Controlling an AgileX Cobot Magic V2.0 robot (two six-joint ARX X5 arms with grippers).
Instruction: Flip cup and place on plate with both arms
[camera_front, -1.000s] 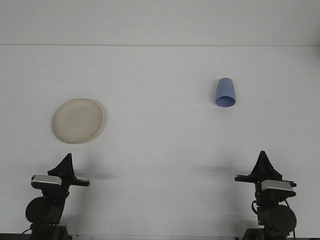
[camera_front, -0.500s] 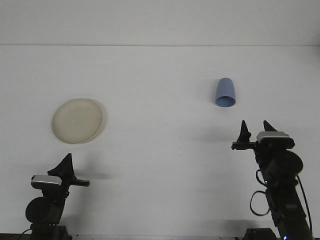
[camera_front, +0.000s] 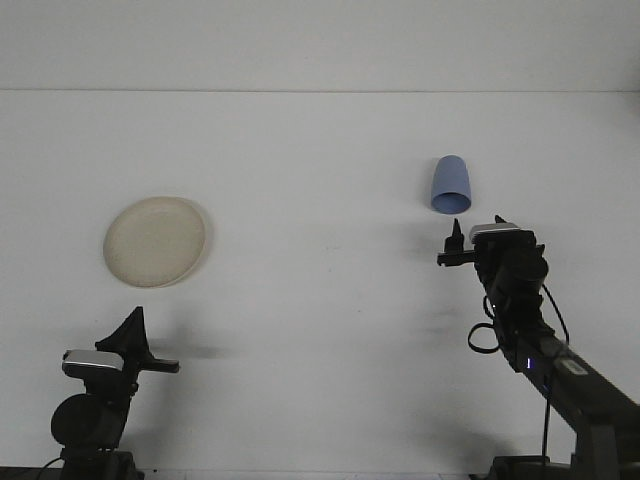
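Cup (camera_front: 450, 185) on its side, axis level; right hand (camera_front: 477, 231) open, empty, just below.

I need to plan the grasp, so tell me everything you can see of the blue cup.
The blue cup is plain, matte and plastic-looking, with no handle. It tapers: rounded narrow end toward the far side, wider end toward the robot. It lies on its side. It rests on the white table, right of centre, far from the plate. The right gripper is just short of it, not touching.
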